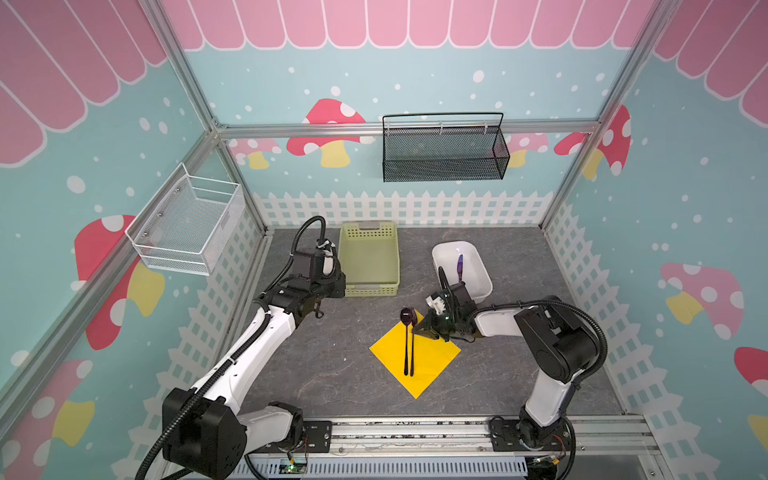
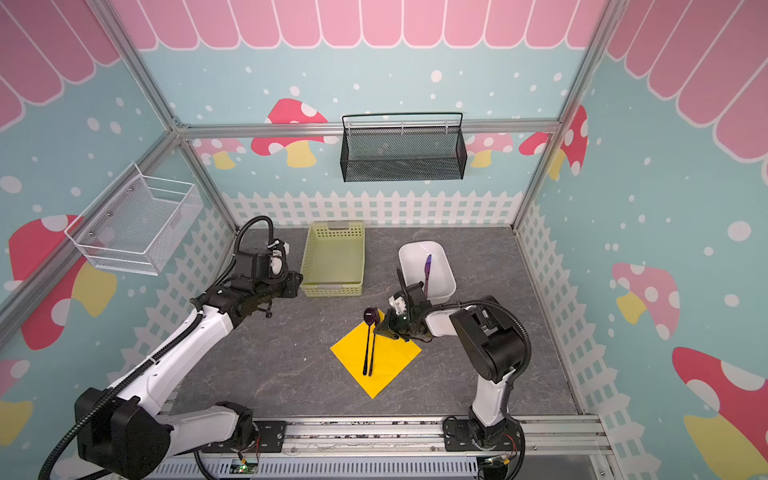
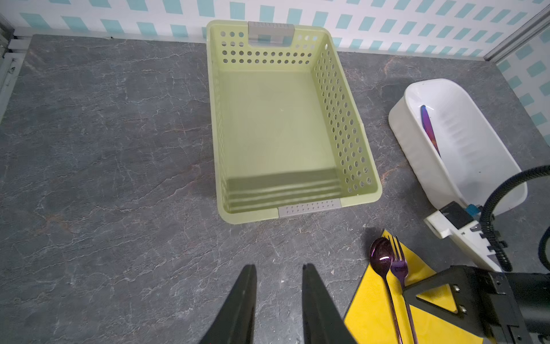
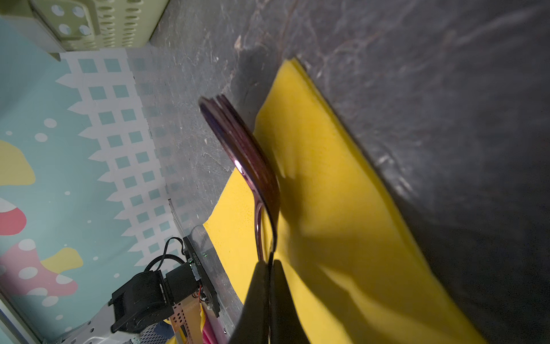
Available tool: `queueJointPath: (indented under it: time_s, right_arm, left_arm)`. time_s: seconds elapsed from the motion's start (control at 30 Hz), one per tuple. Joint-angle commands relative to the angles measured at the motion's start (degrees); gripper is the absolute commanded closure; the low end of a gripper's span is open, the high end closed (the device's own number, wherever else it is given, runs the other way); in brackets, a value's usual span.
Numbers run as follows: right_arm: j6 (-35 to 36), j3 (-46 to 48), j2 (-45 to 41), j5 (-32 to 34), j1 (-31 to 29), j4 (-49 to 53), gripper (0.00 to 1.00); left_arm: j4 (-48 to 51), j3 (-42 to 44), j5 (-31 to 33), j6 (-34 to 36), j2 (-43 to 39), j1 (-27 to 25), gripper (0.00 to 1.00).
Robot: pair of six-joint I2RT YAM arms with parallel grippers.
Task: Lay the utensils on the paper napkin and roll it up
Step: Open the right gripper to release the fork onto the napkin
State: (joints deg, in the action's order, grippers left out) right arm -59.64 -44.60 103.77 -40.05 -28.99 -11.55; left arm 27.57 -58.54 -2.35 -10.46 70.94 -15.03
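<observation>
- Since the napkin (image 1: 434, 361) (image 2: 392, 357) lies cornerwise like a diamond mid-table (image 1: 332, 365), its near corner points at the front rail (image 1: 415, 432) and the opposite one points away. Its edges look flat from above.
- The spoon (image 1: 406, 345) (image 3: 382, 262) and fork (image 1: 412, 353) (image 3: 398, 268) run side by side down the napkin's middle, handles toward the rail and nearly touching. The spoon's bowl pokes past the napkin's edge by the far corner, out over the table.
- The right gripper (image 1: 414, 330) (image 4: 268, 265) is down at that far corner with its jaws pinched tight on the fork's neck, just below the tines. The right wrist view shows it best.
- The left gripper (image 1: 319, 309) (image 3: 278, 268) hangs over the table just beside the basket's (image 1: 369, 291) near-left corner. Its jaws are a narrow gap apart and grip nothing.
- For room, a wide stretch of grey table lies left of the napkin, between it and the left gripper. More lies between the near corner and the rail, and off to the napkin's right.
- The basket sits at the back, well apart from the napkin, with its bare floor showing.
- The tub (image 1: 478, 270) (image 3: 476, 155) stands right of the basket, close behind the right gripper's wrist. The knife (image 1: 459, 266) (image 3: 430, 131) is inside it, lengthwise; can't tell if it leans or lies flat.
</observation>
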Motion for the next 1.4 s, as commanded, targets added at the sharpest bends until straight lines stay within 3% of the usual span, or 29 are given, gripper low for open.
queueJointPath:
  time_s: [0.0,0.4,1.07,1.37]
  right_arm:
    - [0.0,-0.8,0.2,0.8,-0.3,0.7,0.97]
    - [1.9,-2.4,-1.2,2.8,-0.3,5.1,0.86]
    - [2.6,-2.9,-1.6,4.1,-0.4,6.0,0.86]
    - [14.5,-3.2,-10.4,10.8,-1.3,18.2,0.83]
  left_arm:
    - [0.0,-1.4,0.0,0.3,-0.2,0.3,0.71]
    - [0.0,-1.4,-0.4,0.2,-0.3,0.4,0.71]
    - [0.0,-1.2,-0.2,0.3,-0.7,0.3,0.71]
    - [0.0,-1.3,-0.3,0.3,-0.7,0.4,0.71]
